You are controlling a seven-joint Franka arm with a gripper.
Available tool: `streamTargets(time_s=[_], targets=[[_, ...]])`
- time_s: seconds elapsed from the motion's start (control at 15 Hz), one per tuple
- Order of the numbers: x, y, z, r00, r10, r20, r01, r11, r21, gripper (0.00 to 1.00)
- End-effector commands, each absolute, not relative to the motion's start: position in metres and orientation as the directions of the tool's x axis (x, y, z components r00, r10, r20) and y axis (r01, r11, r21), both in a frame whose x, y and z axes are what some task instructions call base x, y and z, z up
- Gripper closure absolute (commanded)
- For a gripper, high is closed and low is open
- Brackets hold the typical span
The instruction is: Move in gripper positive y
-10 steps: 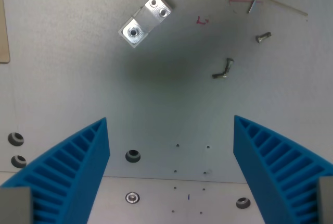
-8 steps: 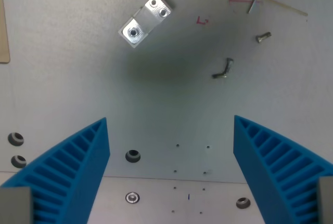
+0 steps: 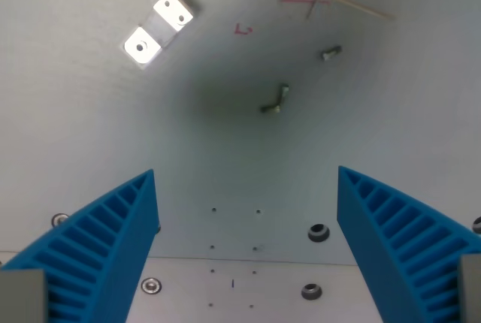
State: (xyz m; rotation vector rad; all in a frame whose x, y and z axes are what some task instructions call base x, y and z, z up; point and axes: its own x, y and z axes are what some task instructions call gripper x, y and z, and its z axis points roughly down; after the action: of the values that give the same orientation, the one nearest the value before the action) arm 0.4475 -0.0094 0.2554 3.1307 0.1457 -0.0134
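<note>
Gripper (image 3: 244,188) spread wide, holding nothing; metal bracket (image 3: 158,28) lies ahead toward the wrist view's left, apart.

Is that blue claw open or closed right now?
Open. The claw has its two blue fingers far apart, with bare table showing between them and nothing held.

Gripper (image 3: 246,188) jaws wide apart, empty; metal bracket (image 3: 158,28) upper left; screws (image 3: 275,101) centre.

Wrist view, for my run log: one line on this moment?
gripper: open, empty | bracket: upper left | screws: centre | scene shifted left since earlier
</note>
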Motion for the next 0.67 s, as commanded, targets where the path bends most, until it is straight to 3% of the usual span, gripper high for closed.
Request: streamTargets(time_s=[0.07,0.67], targets=[[0.452,-0.024,0.257,0.995,0.104,-0.005,0.104,-0.995,0.006,0.0],[0.457,-0.069,0.257,0.995,0.104,-0.005,0.104,-0.995,0.006,0.0]])
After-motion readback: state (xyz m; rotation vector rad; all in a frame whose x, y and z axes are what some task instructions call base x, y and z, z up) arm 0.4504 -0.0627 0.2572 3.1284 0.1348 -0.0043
